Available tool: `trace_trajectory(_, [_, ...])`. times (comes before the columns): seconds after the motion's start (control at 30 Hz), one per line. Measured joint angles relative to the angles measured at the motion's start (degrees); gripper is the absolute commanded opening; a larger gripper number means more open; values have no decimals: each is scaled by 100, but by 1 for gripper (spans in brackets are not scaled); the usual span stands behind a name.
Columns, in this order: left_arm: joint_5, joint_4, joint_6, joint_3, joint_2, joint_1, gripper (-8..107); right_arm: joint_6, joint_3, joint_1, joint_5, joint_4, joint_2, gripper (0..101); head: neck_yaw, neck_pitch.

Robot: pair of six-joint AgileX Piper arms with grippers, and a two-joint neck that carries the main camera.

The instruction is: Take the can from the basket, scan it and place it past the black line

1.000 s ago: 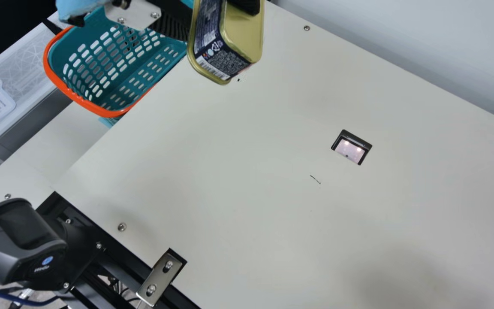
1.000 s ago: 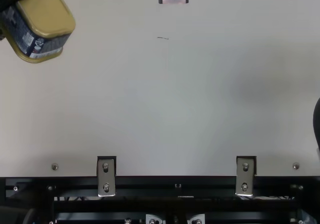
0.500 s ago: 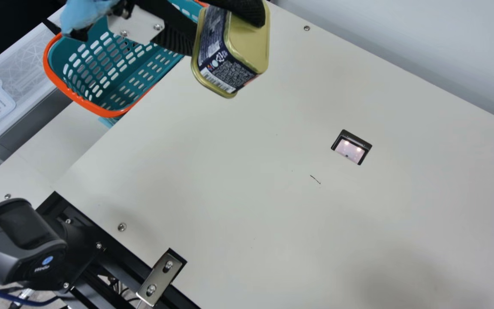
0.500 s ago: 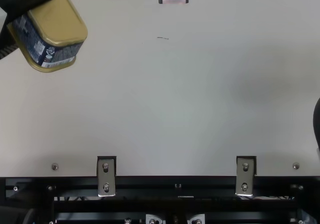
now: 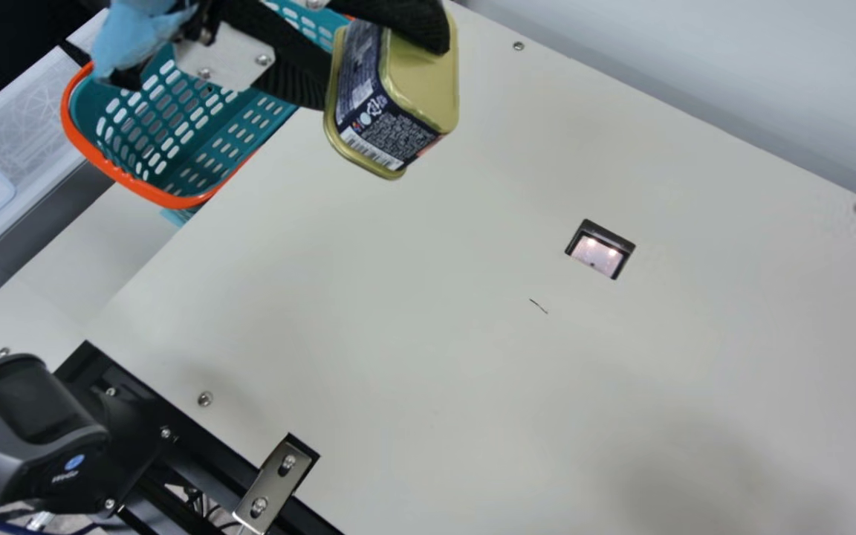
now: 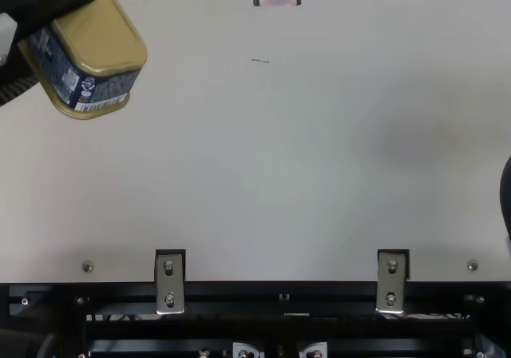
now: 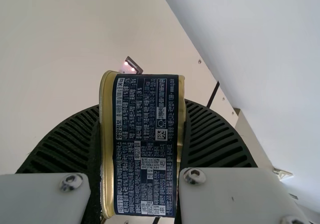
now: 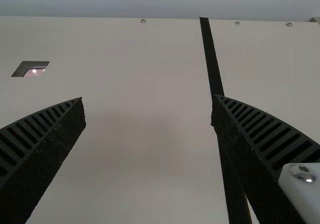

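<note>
My left gripper (image 5: 382, 68) is shut on the gold and dark blue can (image 5: 422, 89), holding it tilted above the table beside the basket (image 5: 138, 195). In the top view the can (image 6: 108, 38) is at the upper left. The left wrist view has the can (image 7: 145, 144) pinched between both ribbed fingers of that gripper (image 7: 142, 129), a printed side facing the camera. The lit scanner window (image 5: 599, 250) lies flush in the table, apart from the can. My right gripper (image 8: 148, 111) stands open with nothing between its fingers; the black line (image 8: 212, 59) runs past its right finger.
A pale wall (image 5: 695, 67) borders the table's far side. Metal brackets (image 6: 169, 282) sit on the black rail (image 6: 279, 290) at the near edge. A dark rounded housing (image 5: 23, 416) stands at the main view's lower left.
In the top view, my left gripper has carried the can rightward and slightly down the picture, away from the left edge. The main view's camera has turned slightly.
</note>
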Motion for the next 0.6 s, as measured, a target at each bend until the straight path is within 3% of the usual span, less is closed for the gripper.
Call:
trace_trajectory(0.37, [0, -23, -61, 12, -11, 11, 10, 0, 0, 0, 0, 0, 0, 101, -821, 0])
trace_trajectory(0.6, [0, -27, -72, 12, 1, 11, 10, 0, 0, 0, 0, 0, 0, 101, -1408, -176])
